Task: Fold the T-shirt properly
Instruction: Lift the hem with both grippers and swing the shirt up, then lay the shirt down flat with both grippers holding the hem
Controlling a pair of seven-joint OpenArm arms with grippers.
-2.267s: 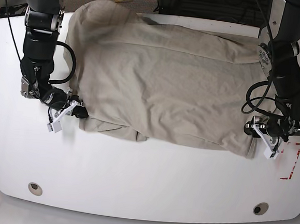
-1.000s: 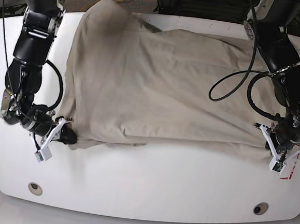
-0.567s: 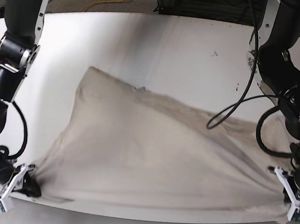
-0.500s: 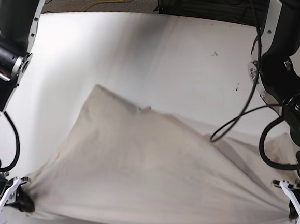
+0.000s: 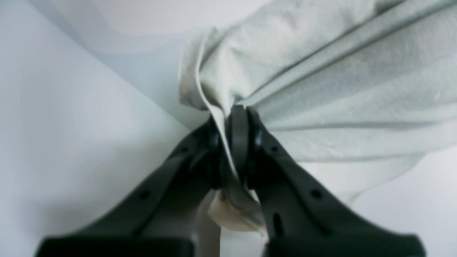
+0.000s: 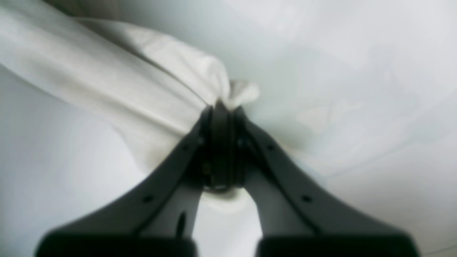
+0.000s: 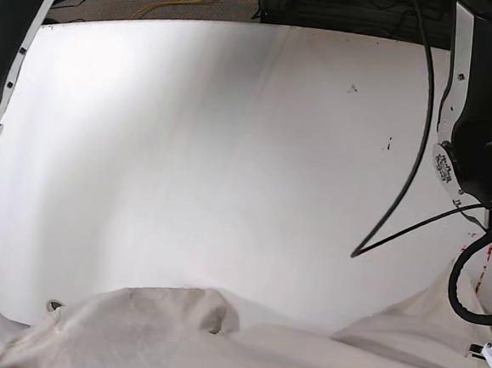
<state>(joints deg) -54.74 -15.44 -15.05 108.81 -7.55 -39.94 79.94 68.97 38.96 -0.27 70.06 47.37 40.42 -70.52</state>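
Beige cotton filled the bottom strip of the base view, where the T-shirt [image 7: 216, 348] hung low across the near edge of the white surface [image 7: 232, 149], most of it already past that edge. The left hand [image 5: 234, 117] was clenched on a bunched corner of the fabric, and a small tail of cloth came out behind its tips. The right hand [image 6: 221, 110] was also clenched on a corner, with a little tuft above the jaws. Both grips looked firm, and the cloth ran taut from each of them in long pleats.

The step in hand seemed to be the pulling of the garment toward the near side, to stretch it flat before any fold. To do it well, both hands should probably hold the same height and the same tension, so that the hem stays straight and no corner slips out. Then the shirt has to go back onto the surface smoothly, far edge first, without new wrinkles. The hump [image 7: 206, 309] in the middle suggested that some slack remained there.
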